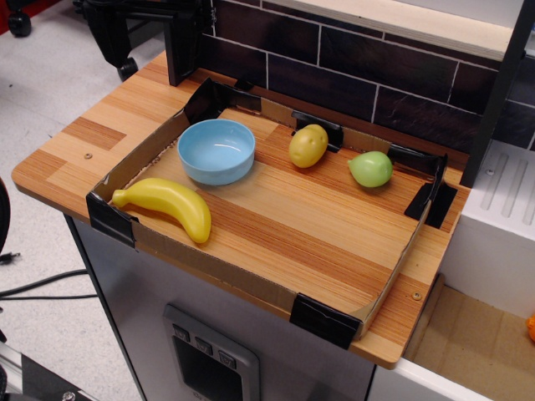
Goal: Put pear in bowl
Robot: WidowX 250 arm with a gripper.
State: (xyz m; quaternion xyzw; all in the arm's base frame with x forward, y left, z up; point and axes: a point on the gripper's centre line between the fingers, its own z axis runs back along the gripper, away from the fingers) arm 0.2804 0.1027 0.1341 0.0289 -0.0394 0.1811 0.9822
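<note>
The light-green pear (pixel 370 169) lies on the wooden table inside the cardboard border, at the back right, its tapered end pointing left. The light-blue bowl (pixel 216 150) stands at the back left, open side up and empty. Pear and bowl are well apart, with a yellow-brown fruit between them. The gripper shows at the top left in this view.
A yellow-brown speckled fruit (pixel 308 145) sits near the back wall between bowl and pear. A yellow banana (pixel 170 203) lies at the front left. A low cardboard rim (pixel 251 280) with black taped corners encloses the area. A dark brick wall (pixel 351 58) stands behind.
</note>
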